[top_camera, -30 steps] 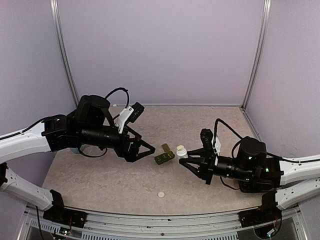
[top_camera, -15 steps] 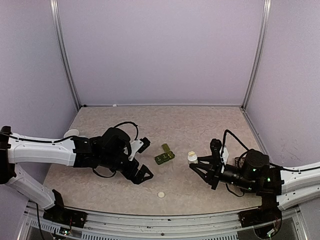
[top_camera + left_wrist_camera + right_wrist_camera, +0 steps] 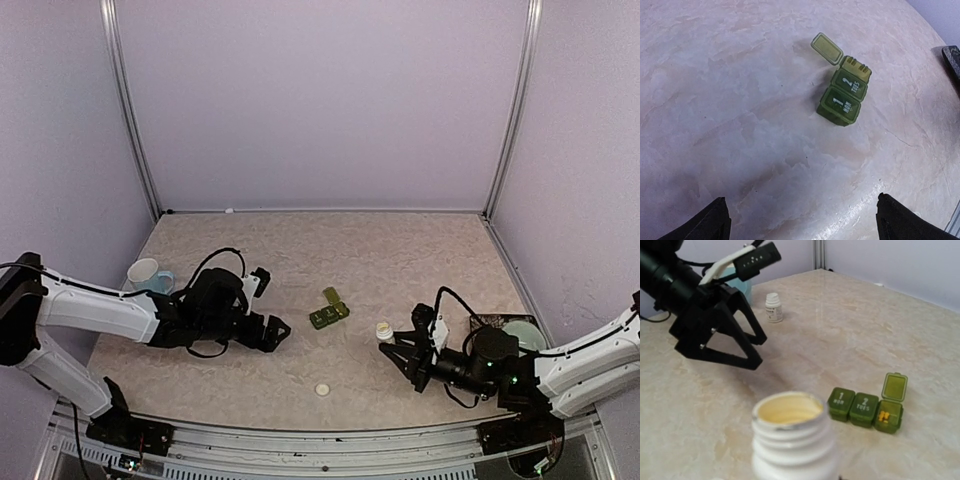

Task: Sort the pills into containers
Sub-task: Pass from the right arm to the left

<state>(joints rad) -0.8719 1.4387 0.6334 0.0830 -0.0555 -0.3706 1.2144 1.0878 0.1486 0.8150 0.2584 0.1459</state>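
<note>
The containers (image 3: 328,316) are a dark green strip of three compartments in the middle of the table. The end lid (image 3: 826,48) stands open, and compartments 1 and 2 (image 3: 845,95) are shut. Yellow pills (image 3: 883,416) lie in the open compartment. My right gripper (image 3: 389,340) is shut on an open white pill bottle (image 3: 383,327), held upright to the right of the strip; its mouth (image 3: 788,409) shows low in the right wrist view. My left gripper (image 3: 272,334) is open and empty, low over the table to the left of the strip, its fingertips (image 3: 715,220) wide apart.
A white bottle cap (image 3: 322,390) lies near the front edge. A light blue mug (image 3: 147,272) stands at the far left, and a capped small white bottle (image 3: 773,307) stands near it. A pale green bowl (image 3: 522,335) sits at the right, behind my right arm.
Both arms have dropped low and drawn back from the strip. The left gripper went left and down. The right gripper carried the bottle to the right and nearer the front.
</note>
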